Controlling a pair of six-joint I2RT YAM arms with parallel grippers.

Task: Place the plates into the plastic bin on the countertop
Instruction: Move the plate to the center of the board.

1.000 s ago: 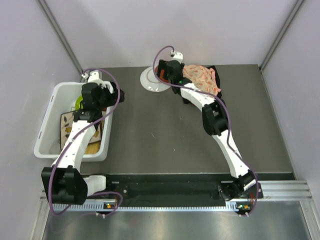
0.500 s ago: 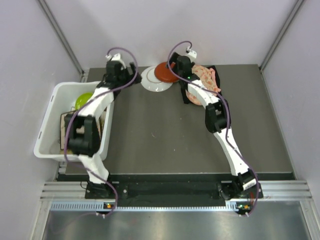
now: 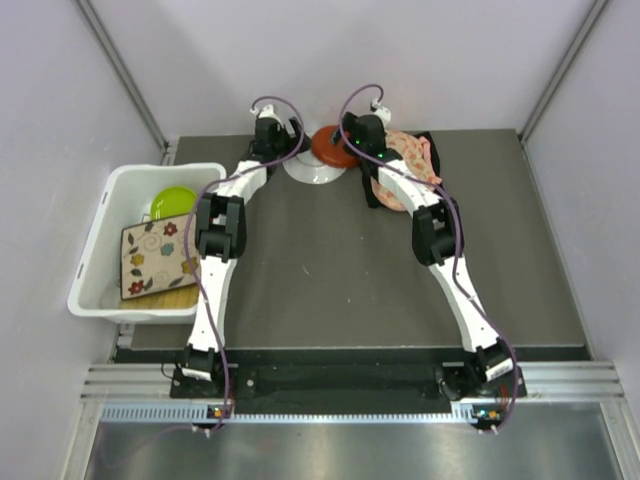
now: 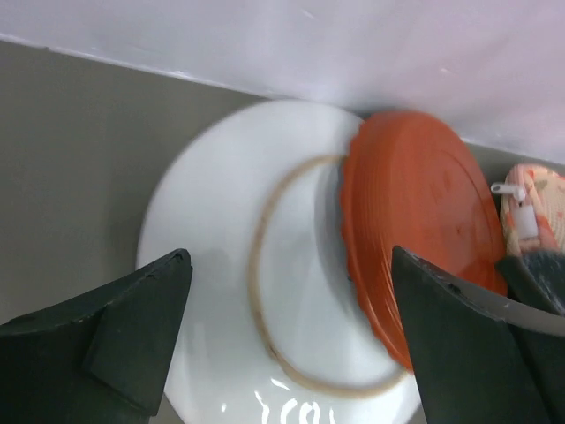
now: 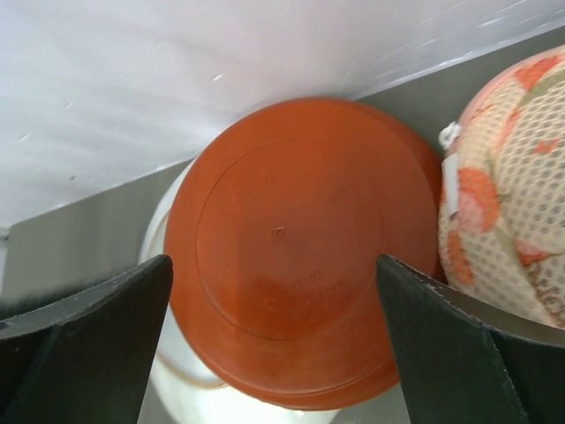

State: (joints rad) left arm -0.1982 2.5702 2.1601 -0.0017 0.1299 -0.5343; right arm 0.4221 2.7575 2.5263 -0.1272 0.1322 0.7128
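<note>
The white plate (image 4: 216, 291) looks glossy, the red plate (image 5: 291, 256) matt, the cloth (image 5: 512, 230) open-meshed.

Both arms stretch from their bases at the near edge toward the far middle; the left arm (image 3: 215, 240) runs straight away from its base, bends at the elbow and angles right to its wrist; the right arm (image 3: 440, 240) sweeps left in a long arc; the two wrists sit near each other at the far side, not touching; the left tool (image 4: 290, 265) points nearer level than down, jaws spread wide, gripping nothing; the right tool (image 5: 274, 265) points nearer level too, jaws equally wide and free.
</note>
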